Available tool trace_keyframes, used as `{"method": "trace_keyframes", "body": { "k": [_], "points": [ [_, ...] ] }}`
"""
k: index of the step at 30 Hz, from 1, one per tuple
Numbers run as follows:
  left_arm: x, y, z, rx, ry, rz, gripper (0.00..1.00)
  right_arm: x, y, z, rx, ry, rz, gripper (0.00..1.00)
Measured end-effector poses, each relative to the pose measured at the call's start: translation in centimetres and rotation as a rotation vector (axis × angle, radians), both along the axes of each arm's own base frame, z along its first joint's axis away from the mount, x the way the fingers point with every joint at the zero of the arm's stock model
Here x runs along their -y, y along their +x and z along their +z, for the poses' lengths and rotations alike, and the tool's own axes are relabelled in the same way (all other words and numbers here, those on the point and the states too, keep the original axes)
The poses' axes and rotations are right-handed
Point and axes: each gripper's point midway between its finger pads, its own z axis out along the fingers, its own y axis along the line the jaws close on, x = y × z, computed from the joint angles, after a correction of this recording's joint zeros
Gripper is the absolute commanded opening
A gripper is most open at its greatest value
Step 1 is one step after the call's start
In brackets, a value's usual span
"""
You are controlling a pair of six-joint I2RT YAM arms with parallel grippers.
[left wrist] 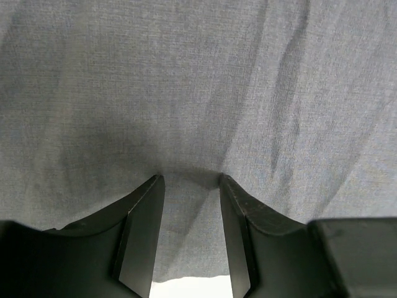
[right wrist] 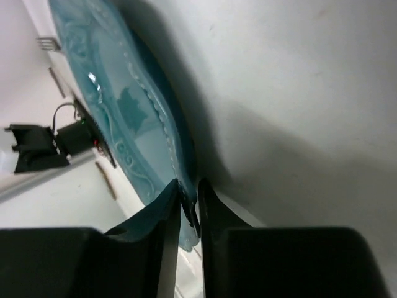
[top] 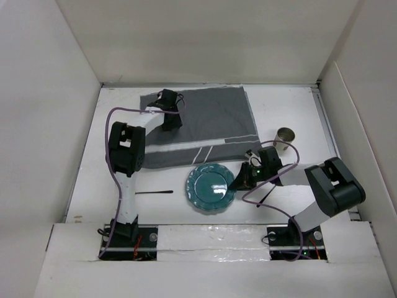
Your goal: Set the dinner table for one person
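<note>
Pinching the right-hand rim of a teal plate (top: pixel 209 189), the right gripper (top: pixel 239 182) has its jaws drawn to a narrow slit, with the plate's scalloped edge caught between them in the right wrist view. The plate sits toward the near middle of the dinner table (top: pixel 291 112), the broad white surface that fills the walled work area, and a dark shadow runs under its rim. Whether that side is raised off the surface cannot be told. The plate's far edge lies just in front of the striped hem of a grey cloth (top: pixel 211 118), which is spread across the far middle of the table. Across the table, the left arm reaches to the cloth's far left part, where the left gripper (top: pixel 170 126) points down onto the fabric. Seen from the left wrist camera, its fingers (left wrist: pixel 146 211) stand a moderate gap apart with their tips pressed into the grey weave. Soft creases fan out from the tips, and part of the cloth's white stripe shows between them. A metal cup (top: pixel 285 136) stands upright on bare table just right of the cloth, beyond the right arm's wrist. A slim dark utensil (top: pixel 154 193) lies flat to the left of the plate, apart from it.
</note>
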Motion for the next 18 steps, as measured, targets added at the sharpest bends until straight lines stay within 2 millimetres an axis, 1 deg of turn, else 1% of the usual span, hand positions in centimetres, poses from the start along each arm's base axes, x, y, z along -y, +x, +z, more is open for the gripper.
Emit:
{"method": "trace_keyframes", "body": {
  "k": [2,5,7,8,10,11,12,13,15,16,18],
  "points": [
    [0.0,0.0,0.0,0.002,0.019,-0.006,0.37,-0.2,-0.3,0.3,0.005,0.022,0.01,0.0],
    [0.0,-0.1,0.0,0.002,0.038,-0.015,0.36,-0.4,0.0,2.1,0.045,0.048,0.017,0.0],
    [-0.1,-0.3,0.3,0.001,0.042,-0.021,0.35,-0.3,-0.1,3.2,0.064,0.028,0.01,0.0],
    [-0.2,-0.4,0.7,0.002,0.042,-0.024,0.34,-0.1,0.0,3.8,0.073,0.01,0.003,0.0],
    [-0.2,-0.6,2.6,0.023,0.034,-0.027,0.25,0.4,0.3,4.9,0.089,-0.022,-0.012,0.0],
    [-0.2,-0.6,4.2,0.048,0.025,-0.027,0.17,0.5,0.5,5.6,0.093,-0.035,-0.02,0.0],
    [-0.1,-0.6,6.3,0.087,0.012,-0.027,0.0,0.5,0.9,6.5,0.098,-0.039,-0.024,0.0],
    [-0.1,-0.6,8.8,0.135,-0.004,-0.025,0.0,0.4,1.4,7.5,0.108,-0.039,-0.028,0.0],
    [-0.2,-0.9,14.7,0.265,-0.043,-0.024,0.0,0.0,2.8,9.9,0.142,-0.025,-0.034,0.0],
    [-0.4,-1.5,17.9,0.338,-0.066,-0.022,0.0,-0.4,3.6,11.1,0.166,-0.012,-0.036,0.0],
    [-1.0,-3.4,23.6,0.473,-0.109,-0.016,0.0,-1.1,5.8,14.0,0.212,0.033,-0.051,0.0]
  ]
}}
